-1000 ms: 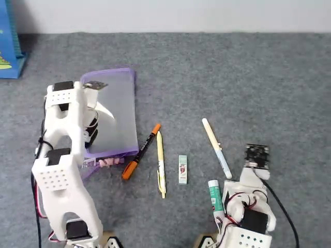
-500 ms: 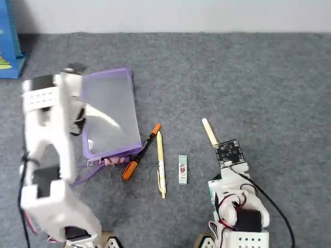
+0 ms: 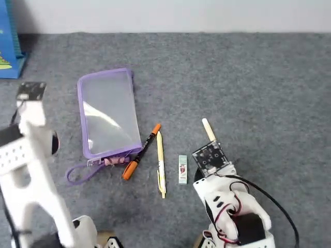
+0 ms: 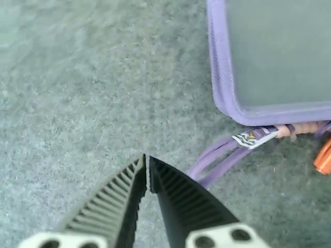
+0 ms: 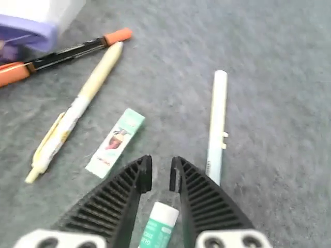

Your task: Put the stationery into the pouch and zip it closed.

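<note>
Left hand point(image 4: 146, 173) first: jaws pressed together, holding nothing, hanging over bare surface point(image 3: 258, 77). Pouch point(image 3: 108, 113) lies just ahead of it and off to one side, flat, with its purple strap point(image 4: 217, 160) and zip pull point(image 4: 253, 138) the parts nearest the fingertips; I can't tell whether the zip is open. Orange marker point(image 3: 140, 152) sits just beside the pouch's near corner, yellow pen point(image 3: 161, 164) next along, then a small eraser point(image 3: 182, 169), all between my two hands. Right hand point(image 5: 160, 173): jaws a crack apart, nothing gripped. Glue stick point(image 5: 155, 227) lies under it, behind the fingertips, long axis running the way the hand points, so the jaws would close across its width; I judge I'd have to back off and open wider first. White pen point(image 5: 217, 124) lies just beyond the fingertips, also lengthwise. Right arm is nearer all the loose stationery, left nearer the pouch.
</note>
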{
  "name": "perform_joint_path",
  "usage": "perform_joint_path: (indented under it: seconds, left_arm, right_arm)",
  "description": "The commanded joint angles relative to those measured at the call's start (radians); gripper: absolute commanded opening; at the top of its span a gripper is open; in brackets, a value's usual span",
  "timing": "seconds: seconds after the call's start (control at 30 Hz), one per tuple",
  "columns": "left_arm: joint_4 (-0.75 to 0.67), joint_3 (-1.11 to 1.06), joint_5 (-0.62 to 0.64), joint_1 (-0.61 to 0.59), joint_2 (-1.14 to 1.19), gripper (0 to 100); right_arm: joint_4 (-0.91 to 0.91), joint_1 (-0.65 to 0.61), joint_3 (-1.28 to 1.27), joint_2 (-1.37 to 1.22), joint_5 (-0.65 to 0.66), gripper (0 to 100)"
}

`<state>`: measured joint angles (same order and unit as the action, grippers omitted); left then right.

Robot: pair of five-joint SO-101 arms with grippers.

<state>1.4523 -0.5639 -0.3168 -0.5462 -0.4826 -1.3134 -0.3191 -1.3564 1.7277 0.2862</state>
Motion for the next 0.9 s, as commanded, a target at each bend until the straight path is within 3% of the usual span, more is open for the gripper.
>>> perform_joint_path:
  seconds: [0.0, 0.13, 0.37, 0.63, 0.87]
  left_arm:
    - [-0.035, -0.084, 0.006, -0.006, -0.19, 2]
    - [-0.032, -0.139, 0.006, -0.006, -0.262, 2]
    - [-0.04, -0.216, 0.011, -0.008, -0.272, 2]
    - [-0.041, -0.231, 0.012, -0.011, -0.273, 2]
    - [-0.049, -0.231, 0.012, -0.04, -0.273, 2]
  right_arm:
    - [-0.001, -0.042, 0.143, -0.153, 0.012, 8.4]
    - [-0.001, -0.097, 0.305, -0.42, 0.006, 8.4]
    - [0.01, -0.292, 0.56, -0.866, -0.183, 9.0]
    - [0.38, -0.398, 0.612, -1.158, -0.479, 9.0]
    - [0.613, -0.489, 0.618, -1.357, -0.583, 9.0]
